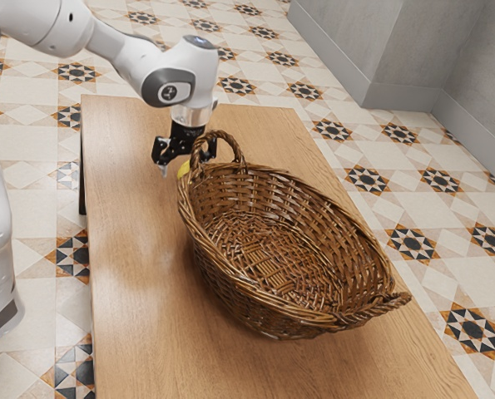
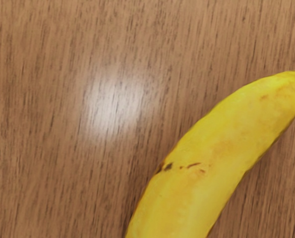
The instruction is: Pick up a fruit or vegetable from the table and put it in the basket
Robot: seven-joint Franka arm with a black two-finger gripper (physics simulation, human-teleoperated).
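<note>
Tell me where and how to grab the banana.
Best taken, I think, near mid-length from straight above, gripping across the narrow width: the banana lies flat on the table, long and gently curved, with room along both sides. The basket close by also favours this.

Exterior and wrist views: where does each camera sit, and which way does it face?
Exterior view: beside the arm, above the table, looking down at the basket; arm and open gripper show.
Wrist view: carried on the arm, facing the table and banana.
Shared: table and banana, a yellow sliver by the basket's handle in the exterior view.
</note>
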